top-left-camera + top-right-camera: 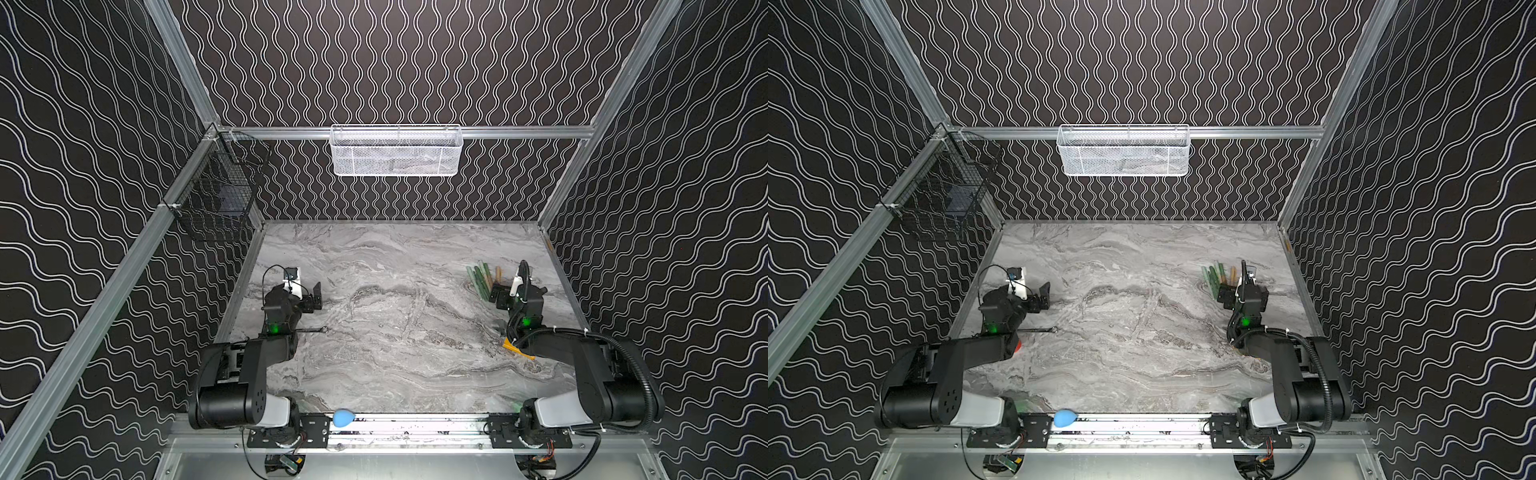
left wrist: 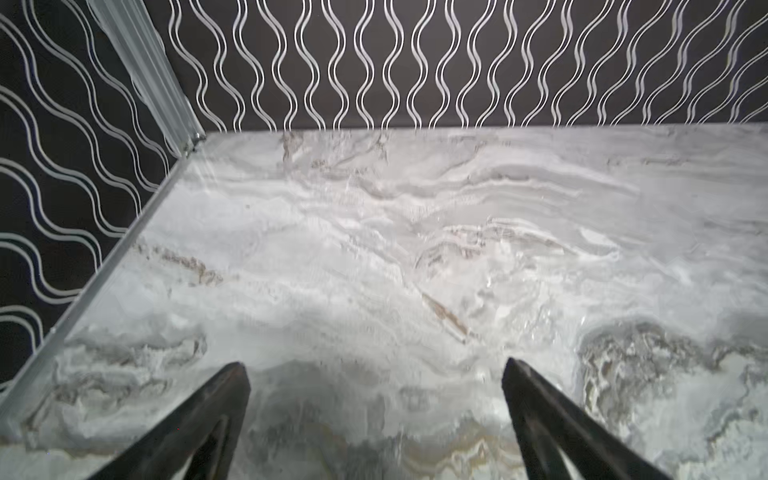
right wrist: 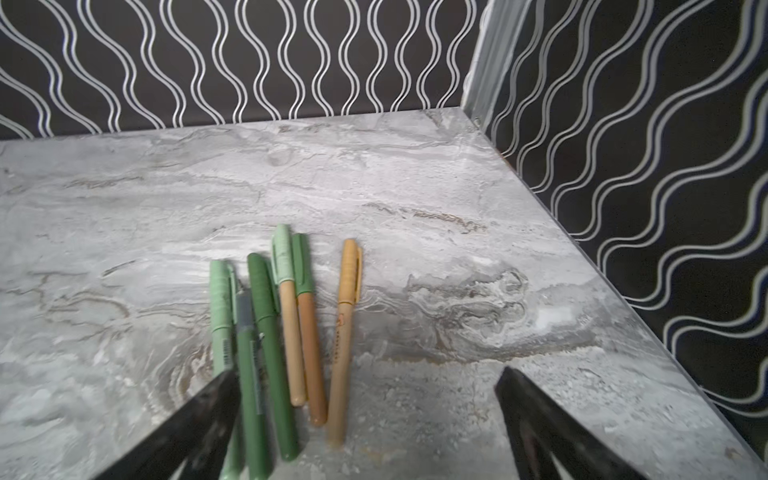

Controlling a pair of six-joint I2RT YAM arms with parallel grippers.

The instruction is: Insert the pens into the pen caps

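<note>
Several pens lie side by side on the marble table, seen as a small bundle in both top views. Pen caps in pale green, dark green and tan sit on their far ends. One dark green pen ends in a grey section. My right gripper is open just short of the pens' near ends. One of its fingers overlaps the pale green pen. My left gripper is open over bare table at the left.
A silver wrench lies beside the left arm. A yellow-orange utility knife lies under the right arm. A blue egg-shaped thing rests on the front rail. A white basket and a black wire basket hang on the walls.
</note>
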